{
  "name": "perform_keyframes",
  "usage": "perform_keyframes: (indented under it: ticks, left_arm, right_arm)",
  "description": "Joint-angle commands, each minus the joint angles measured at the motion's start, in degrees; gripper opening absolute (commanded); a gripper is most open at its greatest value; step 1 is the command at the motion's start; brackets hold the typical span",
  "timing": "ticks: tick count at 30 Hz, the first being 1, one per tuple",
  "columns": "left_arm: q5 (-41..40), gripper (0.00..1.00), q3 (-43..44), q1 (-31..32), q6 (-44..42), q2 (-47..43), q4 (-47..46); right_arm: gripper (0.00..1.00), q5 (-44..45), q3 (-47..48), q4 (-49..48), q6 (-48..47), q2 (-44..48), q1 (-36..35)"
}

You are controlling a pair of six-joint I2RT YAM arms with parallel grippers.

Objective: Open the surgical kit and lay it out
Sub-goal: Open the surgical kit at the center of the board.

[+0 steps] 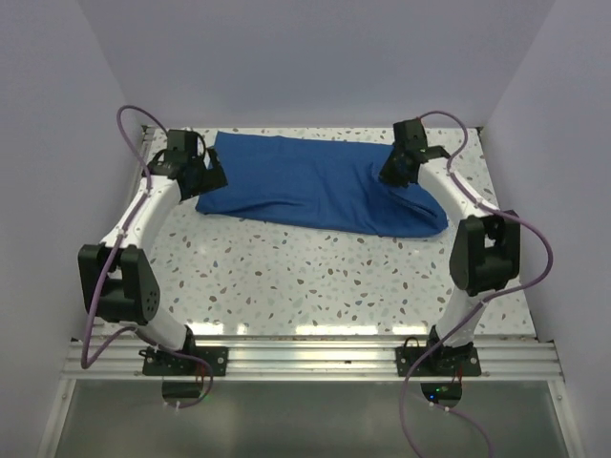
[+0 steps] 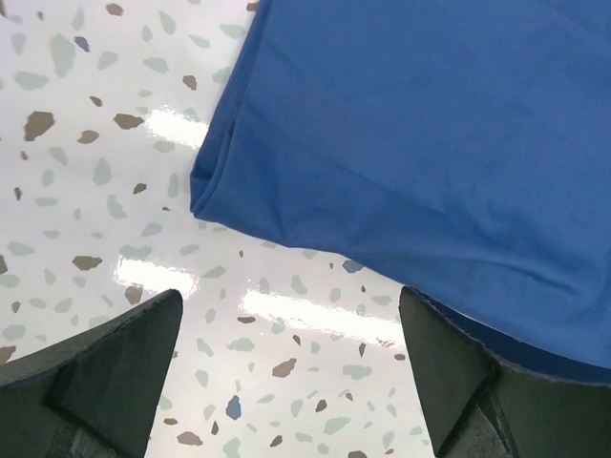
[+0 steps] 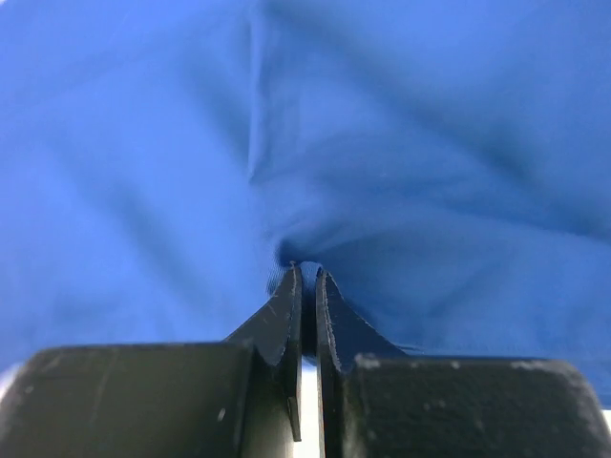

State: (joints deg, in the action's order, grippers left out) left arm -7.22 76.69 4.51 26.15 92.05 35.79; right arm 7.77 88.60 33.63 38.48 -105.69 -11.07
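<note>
the folded royal-blue cloth wrap (image 1: pixel 320 186) lies along the far edge of the speckled white worktop (image 1: pixel 315 277). the right gripper (image 3: pixel 304 275), its arm bent forward over the wrap's right end, pinches a fold of cloth. the left gripper (image 2: pixel 286 324) hangs spread wide over the wrap's left corner.

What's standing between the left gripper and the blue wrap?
Nothing visible. The open left gripper hangs over bare table right beside the folded corner of the blue wrap. The right gripper is shut on a pinch of that cloth.
</note>
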Motion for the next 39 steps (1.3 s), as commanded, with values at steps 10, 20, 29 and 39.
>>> perform_keyframes:
  ticks: [10,20,29,39]
  left_arm:
    - [-7.2,1.0,-6.5,1.2,9.6,-21.5,5.9]
    - [-17.2,1.0,-8.1,7.4,22.5,-33.8,19.6]
    - [-10.6,1.0,-21.4,8.3,26.1,-39.5,12.2]
    - [-7.7,1.0,-6.3,13.5,19.6,-9.8,-3.6]
  right_arm:
    - [0.0,-12.3,-34.1,18.7,-3.9,46.0,-10.3]
    - [0.0,-2.7,-33.0,52.7,7.9,76.7,-10.2]
    - [0.0,-16.4,-38.4,57.3,1.1,81.3,-10.3]
    - [0.0,-23.9,-45.9,56.8,-10.3,82.3,-10.2]
